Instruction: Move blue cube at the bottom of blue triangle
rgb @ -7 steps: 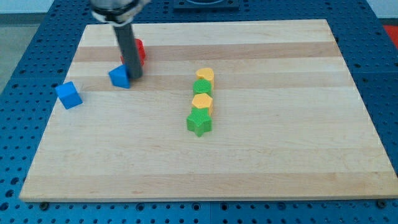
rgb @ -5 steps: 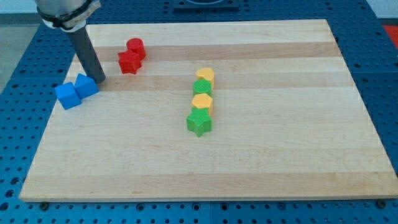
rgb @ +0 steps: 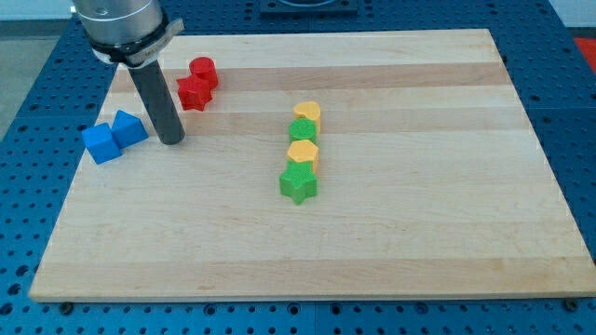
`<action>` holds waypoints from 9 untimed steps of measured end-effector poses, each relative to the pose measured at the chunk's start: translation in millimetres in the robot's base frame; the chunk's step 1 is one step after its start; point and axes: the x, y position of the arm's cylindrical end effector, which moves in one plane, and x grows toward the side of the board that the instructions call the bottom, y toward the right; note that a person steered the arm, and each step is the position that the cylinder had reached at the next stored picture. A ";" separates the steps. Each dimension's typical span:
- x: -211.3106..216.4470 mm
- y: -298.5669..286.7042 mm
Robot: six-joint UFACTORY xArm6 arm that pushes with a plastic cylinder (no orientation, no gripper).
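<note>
The blue cube [rgb: 100,143] lies near the board's left edge. The blue triangle [rgb: 129,127] sits right against it, up and to its right, touching. My tip [rgb: 172,140] rests on the board a short way to the right of the blue triangle, apart from it. The dark rod rises from the tip toward the view's top left.
A red cylinder [rgb: 203,70] and a red star-like block [rgb: 193,92] sit together above and right of my tip. In the board's middle a column runs downward: yellow heart [rgb: 307,114], green block [rgb: 303,131], yellow block [rgb: 304,153], green star [rgb: 298,182].
The blue triangle was pushed left until it met the blue cube. My tip then drew back to the right, away from the triangle.
</note>
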 end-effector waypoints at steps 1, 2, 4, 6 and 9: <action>-6.4 -2.8; -7.1 -7.8; 16.9 -32.5; 8.1 -46.3; -4.0 -46.8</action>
